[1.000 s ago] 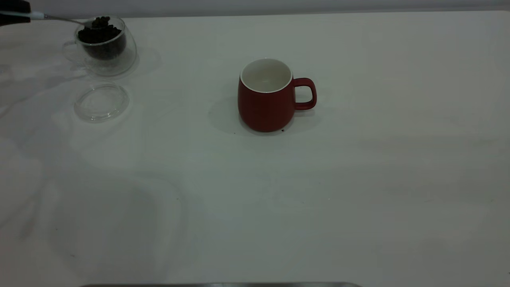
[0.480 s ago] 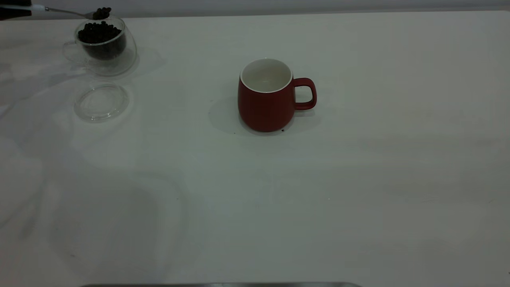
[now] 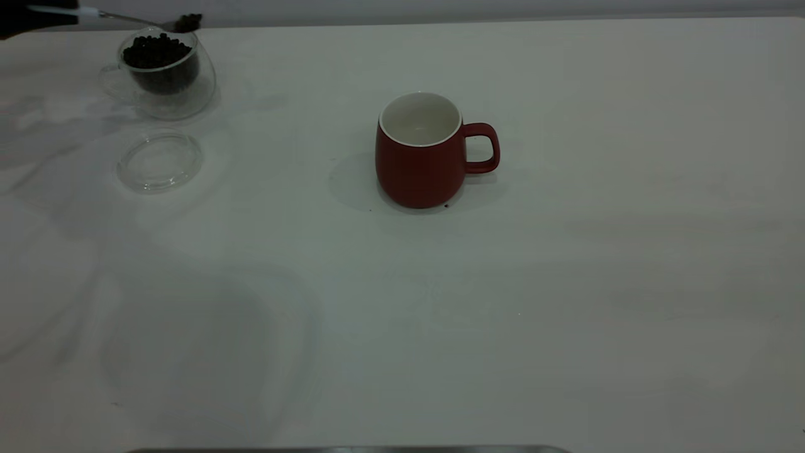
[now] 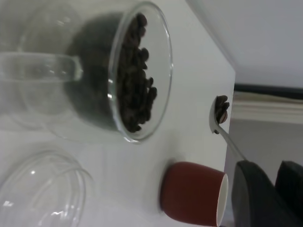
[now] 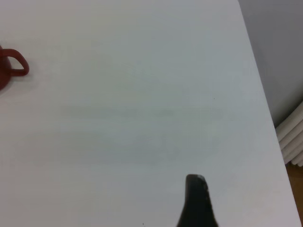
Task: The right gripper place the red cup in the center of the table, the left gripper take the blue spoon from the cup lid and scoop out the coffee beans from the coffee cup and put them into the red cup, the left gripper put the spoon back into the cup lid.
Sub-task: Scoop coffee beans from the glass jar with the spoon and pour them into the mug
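The red cup (image 3: 420, 154) stands upright mid-table, handle to the right, its white inside bare. It also shows in the left wrist view (image 4: 189, 194), and its handle in the right wrist view (image 5: 16, 64). The coffee cup (image 3: 165, 75) stands at the far left, full of coffee beans (image 3: 154, 51). The cup lid (image 3: 160, 160) lies bare in front of it. My left gripper (image 3: 31, 14) is shut on the handle of the blue spoon (image 3: 94, 12). The spoon's bowl (image 4: 221, 111) carries beans and hovers above the coffee cup's right rim. My right gripper (image 5: 196, 203) hangs over bare table, right of the red cup.
The white table (image 3: 566, 283) stretches wide to the right and front of the red cup. Its far edge (image 3: 503, 19) runs just behind the coffee cup. A tiny dark speck (image 3: 446, 205) lies at the red cup's base.
The spoon has lifted out of the coffee cup with beans in its bowl and moved right, from over the heap to above the cup's right rim.
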